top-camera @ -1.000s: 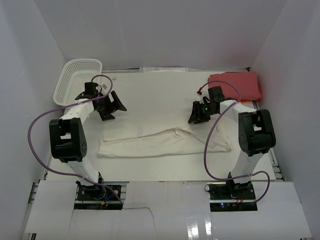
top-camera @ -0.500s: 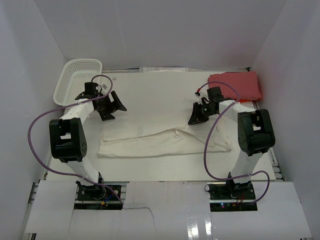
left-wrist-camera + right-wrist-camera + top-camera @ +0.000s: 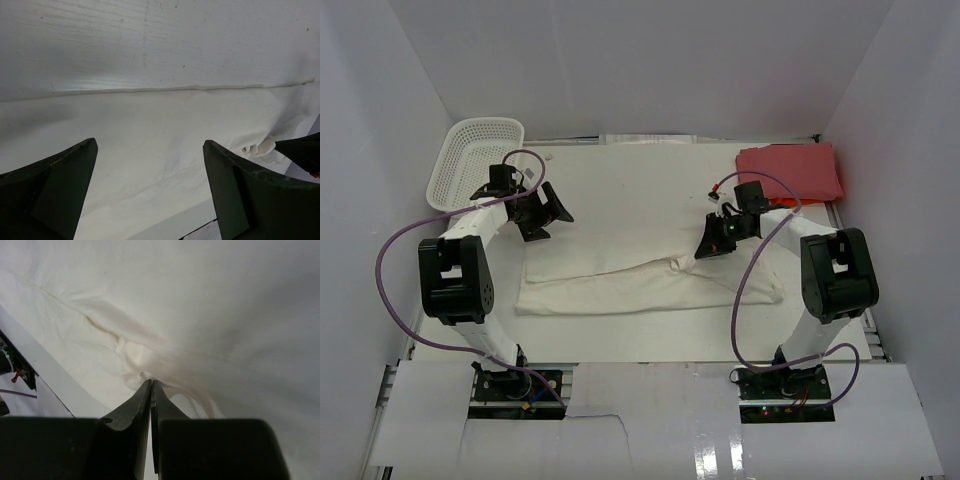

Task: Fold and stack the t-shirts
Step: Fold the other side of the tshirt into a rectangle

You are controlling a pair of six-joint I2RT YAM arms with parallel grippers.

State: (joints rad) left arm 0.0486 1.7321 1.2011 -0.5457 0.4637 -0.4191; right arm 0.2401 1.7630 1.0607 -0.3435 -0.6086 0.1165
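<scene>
Right pincer pinches a fold of the cream-white t-shirt — left pincer gapes wide over its edge.

The whole table is seen from above its near edge. The cream-white t-shirt, shared with that overhead view, is viewed closely by both wrist cameras.
</scene>
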